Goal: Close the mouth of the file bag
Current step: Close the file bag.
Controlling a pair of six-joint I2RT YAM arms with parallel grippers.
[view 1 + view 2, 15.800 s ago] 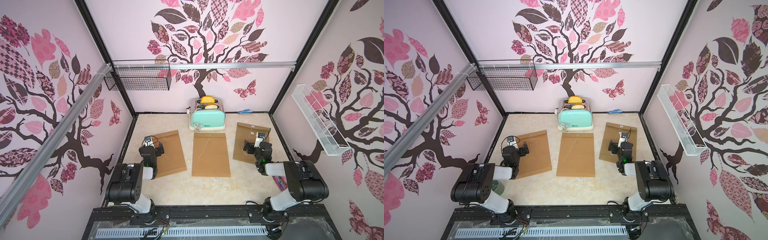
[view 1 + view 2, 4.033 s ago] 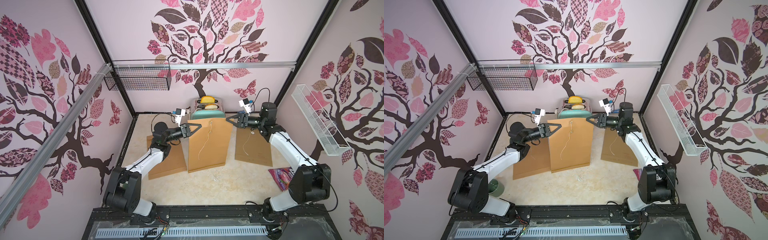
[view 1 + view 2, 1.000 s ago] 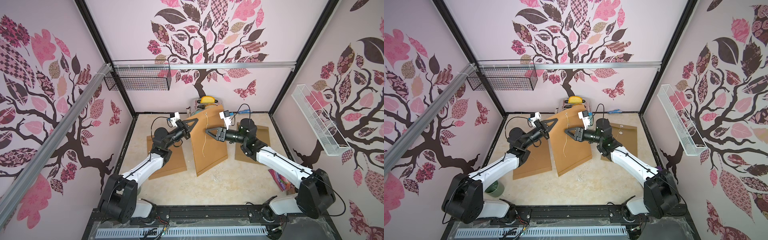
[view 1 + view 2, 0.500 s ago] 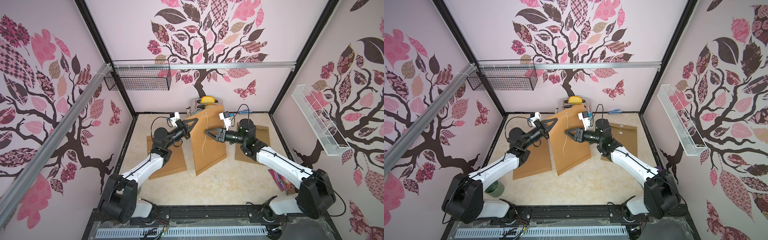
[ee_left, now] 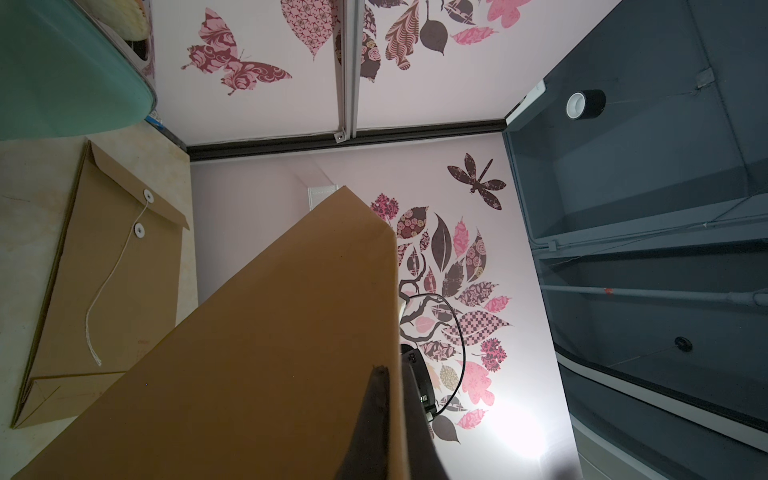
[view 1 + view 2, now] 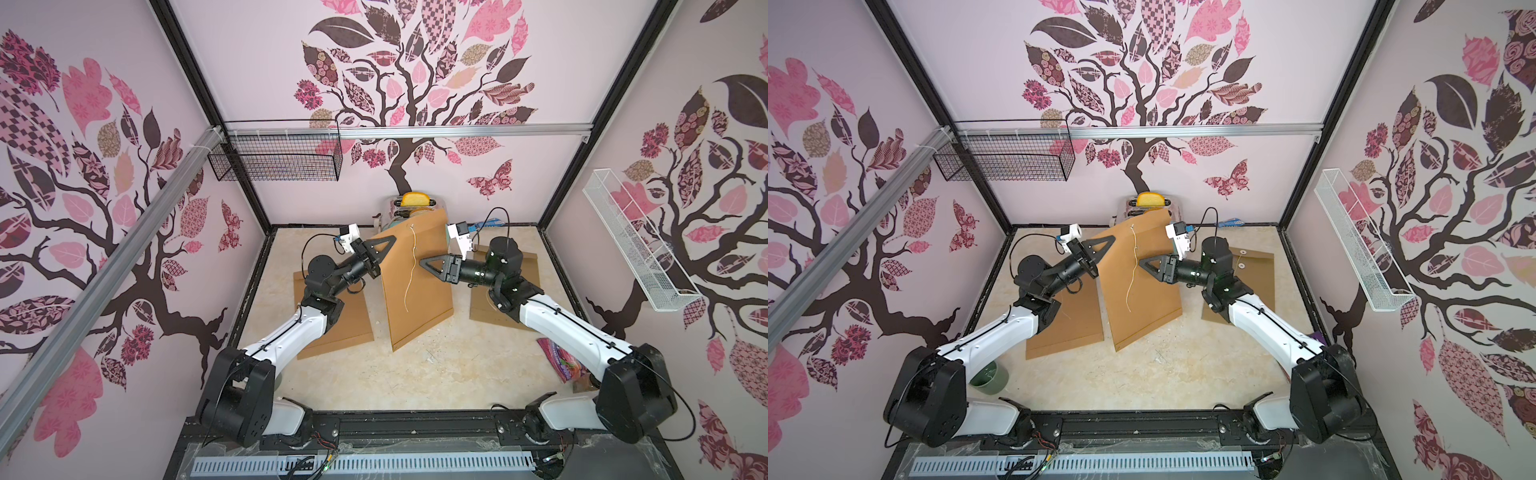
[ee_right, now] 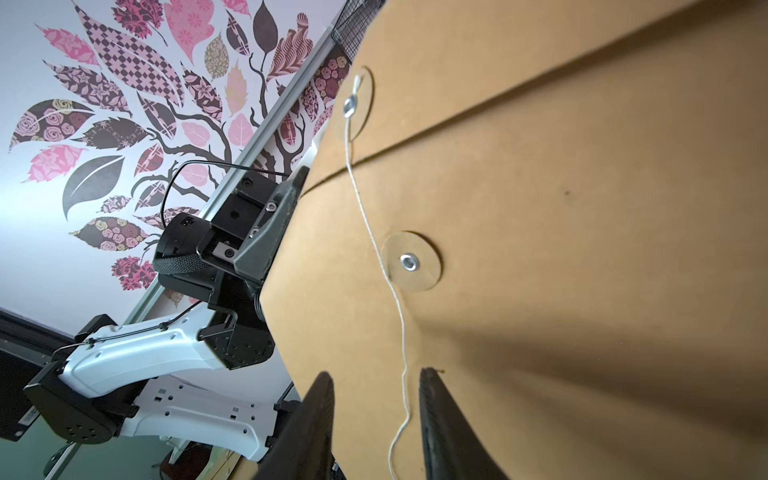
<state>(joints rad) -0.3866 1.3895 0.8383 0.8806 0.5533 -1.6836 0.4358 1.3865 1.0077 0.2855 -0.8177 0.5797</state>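
**Left to right.** A black wire basket (image 6: pixel 278 160) hangs at the left end of the back wall, and a dark green cup (image 6: pixel 988 376) stands beside the left arm's base. On the beige marbled tabletop (image 6: pixel 395 382) a flat brown paper envelope (image 6: pixel 345 320) lies partly under the left arm.

The left gripper (image 6: pixel 388 241) is clenched on the left edge of the brown kraft-paper file bag (image 6: pixel 419 291), near its top. The left wrist view shows that edge pinched between the fingers (image 5: pixel 374 415).

The file bag is held above the table's centre in both top views. Its lower edge is off the tabletop and its mouth is uppermost, leaning. It is in front of a mint-green toaster (image 6: pixel 415 203) that holds a slice of bread.

A thin white string (image 7: pixel 374 232) hangs loose from the upper disc (image 7: pixel 357 104) on the flap. It passes beside the lower disc (image 7: pixel 411 262) and is not wound around it.

The right gripper (image 7: pixel 374 378) faces the bag's front with its jaws parted. The string hangs between them and is not gripped.

Further right, a second brown envelope (image 6: pixel 1254 270) lies flat beneath the right arm. A multicoloured packet (image 6: pixel 557 357) lies near the table's right edge. A white wire rack (image 6: pixel 640 249) is mounted on the right wall.
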